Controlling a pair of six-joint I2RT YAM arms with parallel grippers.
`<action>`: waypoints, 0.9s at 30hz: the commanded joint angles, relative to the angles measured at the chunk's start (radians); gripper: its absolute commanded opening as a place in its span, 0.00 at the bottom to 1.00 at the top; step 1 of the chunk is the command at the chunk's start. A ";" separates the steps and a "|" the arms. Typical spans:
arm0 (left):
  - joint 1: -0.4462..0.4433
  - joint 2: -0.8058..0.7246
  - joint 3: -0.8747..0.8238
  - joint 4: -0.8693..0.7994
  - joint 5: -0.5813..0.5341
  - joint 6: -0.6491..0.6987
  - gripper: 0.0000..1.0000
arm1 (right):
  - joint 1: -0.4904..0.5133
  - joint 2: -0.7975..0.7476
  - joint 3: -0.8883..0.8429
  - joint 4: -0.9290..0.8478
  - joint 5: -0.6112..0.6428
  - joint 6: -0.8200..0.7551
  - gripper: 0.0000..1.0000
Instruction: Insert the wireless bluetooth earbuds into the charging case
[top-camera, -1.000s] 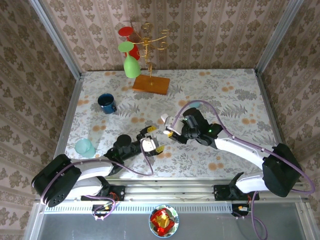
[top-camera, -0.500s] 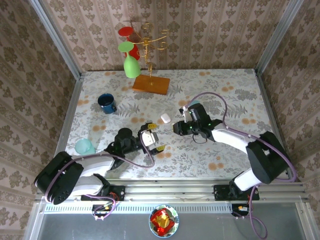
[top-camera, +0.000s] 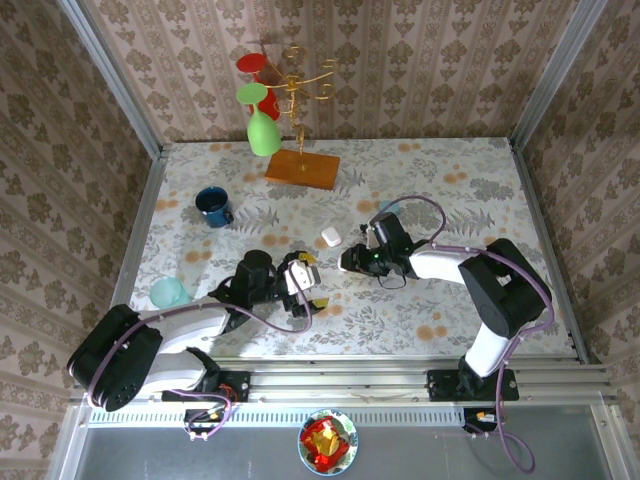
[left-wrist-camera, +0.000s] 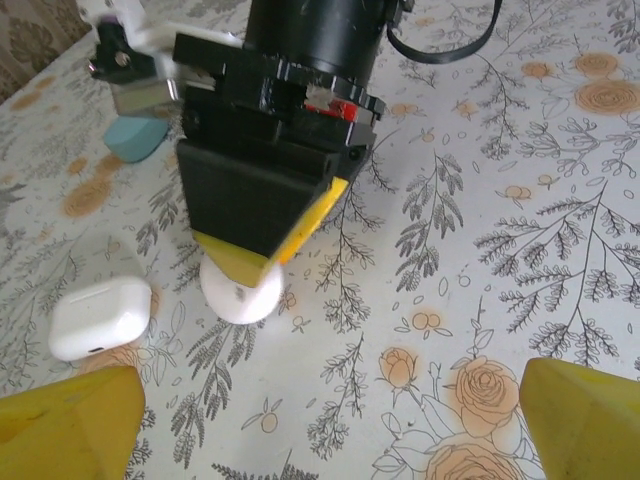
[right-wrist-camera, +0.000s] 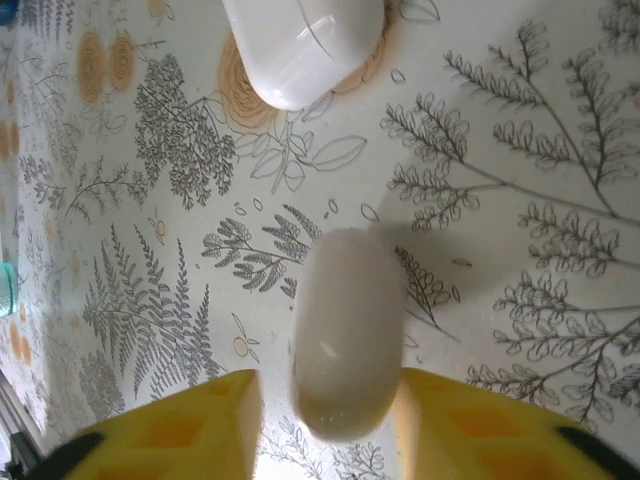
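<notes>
A smooth white oval case (right-wrist-camera: 345, 335) lies between my right gripper's (right-wrist-camera: 330, 405) yellow fingers. There is a gap on its left side, so the jaws stand open around it. In the left wrist view the same oval case (left-wrist-camera: 240, 292) rests on the table under the right gripper's (left-wrist-camera: 262, 250) tips. A white rounded-rectangular charging case (top-camera: 330, 237) (left-wrist-camera: 98, 318) (right-wrist-camera: 300, 40) lies shut just beyond it. My left gripper (top-camera: 305, 282) (left-wrist-camera: 330, 430) is wide open over bare tablecloth and faces the right gripper (top-camera: 348, 262). The earbuds are out of view.
A small teal object (left-wrist-camera: 135, 138) lies behind the right gripper. A blue mug (top-camera: 214, 206) and a teal cup (top-camera: 170, 293) stand at the left. A wire stand on a wooden base (top-camera: 302, 167) holds coloured glasses at the back.
My right gripper's jaws have parted around the white oval case, and its forearm has folded back. The left gripper has opened a little wider.
</notes>
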 joint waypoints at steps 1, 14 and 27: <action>0.008 -0.030 0.033 -0.033 -0.012 0.014 0.96 | -0.011 -0.021 -0.006 -0.003 0.034 -0.013 0.50; 0.253 -0.206 0.049 -0.078 -0.309 -0.191 0.98 | -0.063 -0.379 -0.079 -0.041 0.364 -0.313 0.76; 0.645 -0.216 -0.083 0.103 -0.454 -0.347 1.00 | -0.161 -0.578 -0.287 0.214 0.728 -0.670 0.95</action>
